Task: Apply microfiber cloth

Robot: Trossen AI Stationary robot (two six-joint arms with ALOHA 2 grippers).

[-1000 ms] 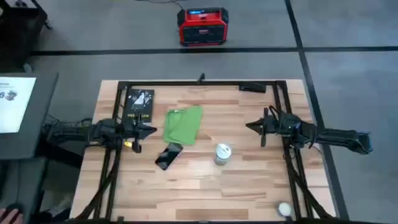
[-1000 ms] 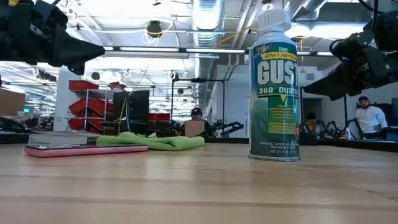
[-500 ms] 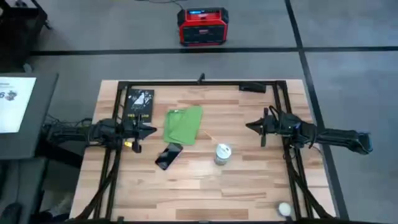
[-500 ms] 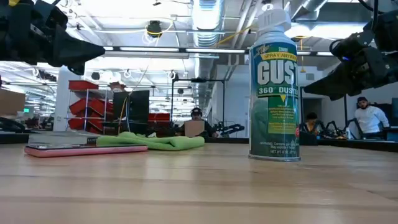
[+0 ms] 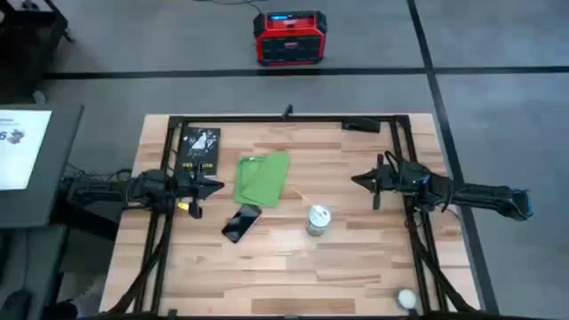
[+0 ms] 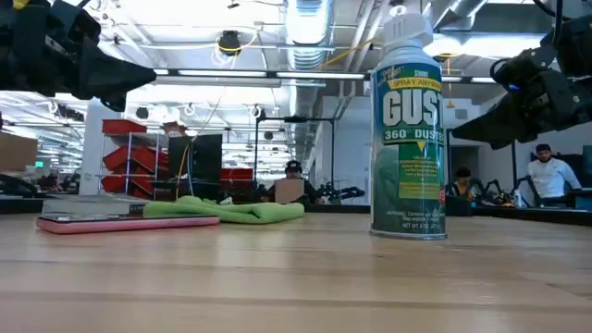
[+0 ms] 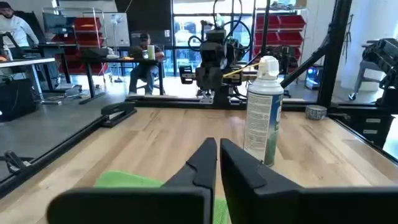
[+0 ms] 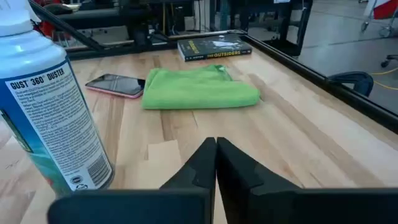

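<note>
The left gripper (image 5: 216, 186) hangs over the left side of the table, its fingers pressed together with nothing between them. The microfiber cloth (image 5: 262, 178) lies flat just beside those fingertips, a little toward the middle of the table, not touching them. In the left wrist view a green corner of the cloth (image 7: 127, 181) shows right by the dark fingers (image 7: 205, 163).

The right gripper (image 5: 360, 180) hangs over the right side, fingers also pressed together and empty. It is well apart from the cloth, and bare wood lies between them.

A phone (image 5: 241, 221) lies at the near corner of the cloth, and seems to touch it. A spray can (image 5: 317, 220) stands upright near the middle, apart from the cloth. A black book (image 5: 199, 150) lies past the left gripper, close to the far left edge of the table (image 5: 356, 276). The near half of the table is mostly open wood. A small round white thing (image 5: 406, 299) sits by the near right corner.

Beyond the table a red box (image 5: 290, 37) sits on the floor.

Nothing has moved since the earlier pictures; both arms and all the things stay in the same spots.
</note>
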